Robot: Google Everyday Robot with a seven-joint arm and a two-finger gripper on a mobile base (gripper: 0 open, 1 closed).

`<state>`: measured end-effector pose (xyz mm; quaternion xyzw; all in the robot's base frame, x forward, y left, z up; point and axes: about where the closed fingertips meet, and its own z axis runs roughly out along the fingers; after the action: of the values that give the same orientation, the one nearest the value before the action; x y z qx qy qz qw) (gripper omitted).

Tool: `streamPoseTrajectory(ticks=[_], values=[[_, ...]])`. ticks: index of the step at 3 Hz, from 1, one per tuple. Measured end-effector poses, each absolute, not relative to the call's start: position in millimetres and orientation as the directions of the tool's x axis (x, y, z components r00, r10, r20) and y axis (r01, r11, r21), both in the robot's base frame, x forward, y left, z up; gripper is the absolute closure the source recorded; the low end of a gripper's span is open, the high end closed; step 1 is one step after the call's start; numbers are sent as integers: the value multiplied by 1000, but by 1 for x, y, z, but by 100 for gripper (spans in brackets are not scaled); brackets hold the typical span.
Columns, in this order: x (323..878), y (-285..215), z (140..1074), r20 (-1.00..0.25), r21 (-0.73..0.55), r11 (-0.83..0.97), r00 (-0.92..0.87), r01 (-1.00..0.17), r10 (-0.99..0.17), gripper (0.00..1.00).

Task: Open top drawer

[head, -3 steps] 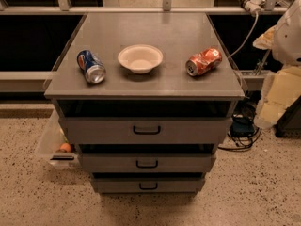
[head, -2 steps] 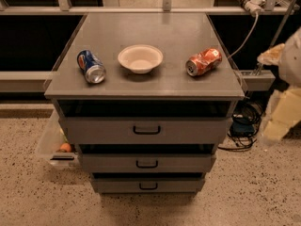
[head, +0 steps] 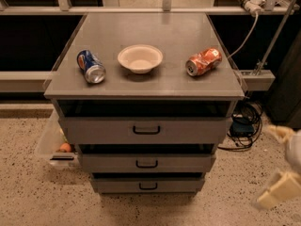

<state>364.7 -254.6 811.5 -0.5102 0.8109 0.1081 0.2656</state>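
Note:
The top drawer [head: 141,130] is the widest grey drawer of three, just under the cabinet top, with a small black bar handle [head: 146,130] at its centre. It looks closed, with a dark gap above its front. My gripper [head: 281,161] is at the lower right edge of the view, low beside the cabinet and well right of the handle, touching nothing. Its cream fingers [head: 278,190] stand apart and hold nothing.
On the cabinet top [head: 155,32] lie a blue can [head: 91,66], a white bowl [head: 139,58] and an orange can [head: 203,61], both cans on their sides. Two narrower drawers [head: 146,163] sit below. A clear bin [head: 52,145] stands at the left, cables [head: 244,121] at the right.
My arm has dropped from the upper right beside the cabinet top down to the lower right corner. The drawers and the things on top have not moved.

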Motion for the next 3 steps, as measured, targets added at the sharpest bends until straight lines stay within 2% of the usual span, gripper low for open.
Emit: streamPoseTrajectory(ticks=[1,2,3], values=[[351,-251,736,-619,57,523,-441,-850,-650,0],[351,-250,719,-622,91,525,-460,-846,-633,0],[364,-249,726,-654,65,522,-432,-850,-621,0]])
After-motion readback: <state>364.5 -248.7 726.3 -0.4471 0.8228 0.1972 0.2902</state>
